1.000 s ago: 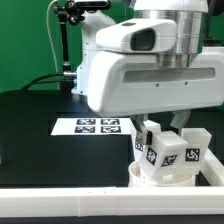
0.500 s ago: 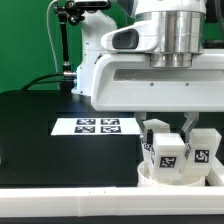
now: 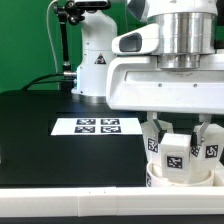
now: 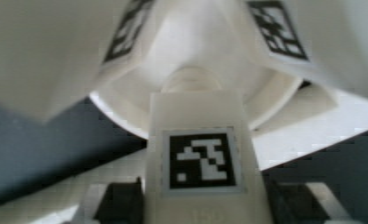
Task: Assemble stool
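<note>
In the exterior view the round white seat (image 3: 163,181) lies near the table's front edge on the exterior view's right. Three white tagged legs stand up from it. The middle leg (image 3: 175,160) sits between the fingers of my gripper (image 3: 177,142), which is shut on it. The other two legs (image 3: 154,143) (image 3: 210,150) flank it. The wrist view looks down the held leg (image 4: 202,150) into the seat's ring (image 4: 113,108). My dark fingers (image 4: 124,205) press the leg's sides, and its lower end shows in the ring. The other two legs (image 4: 136,35) (image 4: 270,30) slant away.
The marker board (image 3: 97,127) lies flat on the black table (image 3: 40,150), toward the exterior view's left of the seat. A long white bar (image 3: 70,205) runs along the front edge. A camera stand (image 3: 62,40) and the arm's base (image 3: 95,60) stand behind.
My gripper, the held leg and the seat with the other legs have shifted toward the exterior view's right. The jaws have stayed as they were.
</note>
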`<control>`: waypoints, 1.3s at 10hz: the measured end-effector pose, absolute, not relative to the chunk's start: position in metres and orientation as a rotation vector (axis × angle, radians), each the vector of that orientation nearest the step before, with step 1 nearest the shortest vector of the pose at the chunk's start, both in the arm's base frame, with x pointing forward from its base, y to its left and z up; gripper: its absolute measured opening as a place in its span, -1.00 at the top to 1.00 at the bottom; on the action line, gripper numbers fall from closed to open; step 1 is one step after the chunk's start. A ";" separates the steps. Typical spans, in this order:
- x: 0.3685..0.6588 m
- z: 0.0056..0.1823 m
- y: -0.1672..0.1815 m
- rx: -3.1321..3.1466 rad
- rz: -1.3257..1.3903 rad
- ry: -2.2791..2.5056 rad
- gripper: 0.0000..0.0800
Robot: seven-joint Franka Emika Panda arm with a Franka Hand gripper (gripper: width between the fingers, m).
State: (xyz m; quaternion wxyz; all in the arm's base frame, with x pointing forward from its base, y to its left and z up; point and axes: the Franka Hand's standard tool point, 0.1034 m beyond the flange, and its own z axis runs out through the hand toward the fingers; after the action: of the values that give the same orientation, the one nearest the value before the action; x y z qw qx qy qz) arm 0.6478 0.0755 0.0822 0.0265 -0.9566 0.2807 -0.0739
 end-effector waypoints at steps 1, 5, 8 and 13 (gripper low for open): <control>0.647 0.082 0.085 -2.883 -0.217 1.030 0.16; 0.645 0.080 0.098 -2.704 -0.181 1.362 0.16; 0.643 0.079 0.102 -2.507 -0.136 1.642 0.16; 0.644 0.080 0.101 -2.139 -0.046 2.013 0.16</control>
State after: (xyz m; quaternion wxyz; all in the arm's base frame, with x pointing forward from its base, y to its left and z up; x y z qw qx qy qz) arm 0.6443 0.1008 0.0796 0.1016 -0.7244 0.6817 -0.0155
